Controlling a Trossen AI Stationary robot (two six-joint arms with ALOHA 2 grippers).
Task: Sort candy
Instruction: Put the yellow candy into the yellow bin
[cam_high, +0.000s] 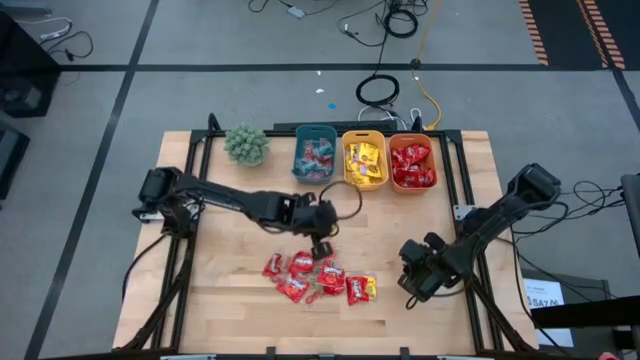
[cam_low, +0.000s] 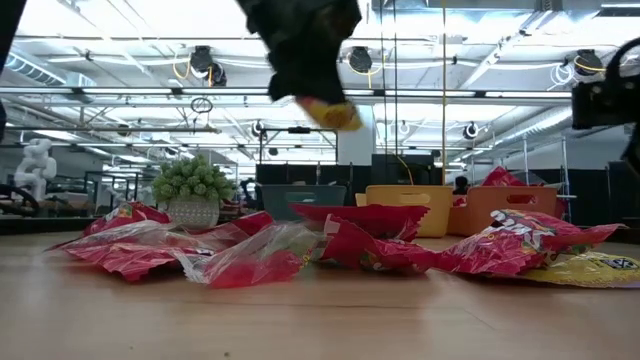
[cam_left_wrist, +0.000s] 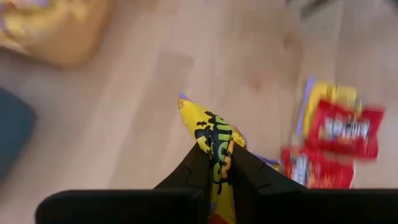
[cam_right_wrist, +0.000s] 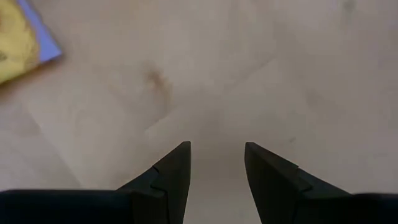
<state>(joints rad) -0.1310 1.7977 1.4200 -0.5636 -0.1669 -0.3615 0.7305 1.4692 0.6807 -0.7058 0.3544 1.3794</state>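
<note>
One yellow packet (cam_left_wrist: 214, 146) lengthwise between left hand (cam_left_wrist: 219, 168) fingers

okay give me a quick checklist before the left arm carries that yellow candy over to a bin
1. Left pincer shut on the yellow packet: ok.
2. Packet lifted clear of the table: ok, the low view shows it hanging above the pile.
3. Yellow bin unobstructed: ok.
4. Right pincer out of the way: ok, open over bare wood, right of the pile.
5. Nothing else stuck to the packet: cannot tell.
6. Red packets left on the table: ok, still to sort.
</note>
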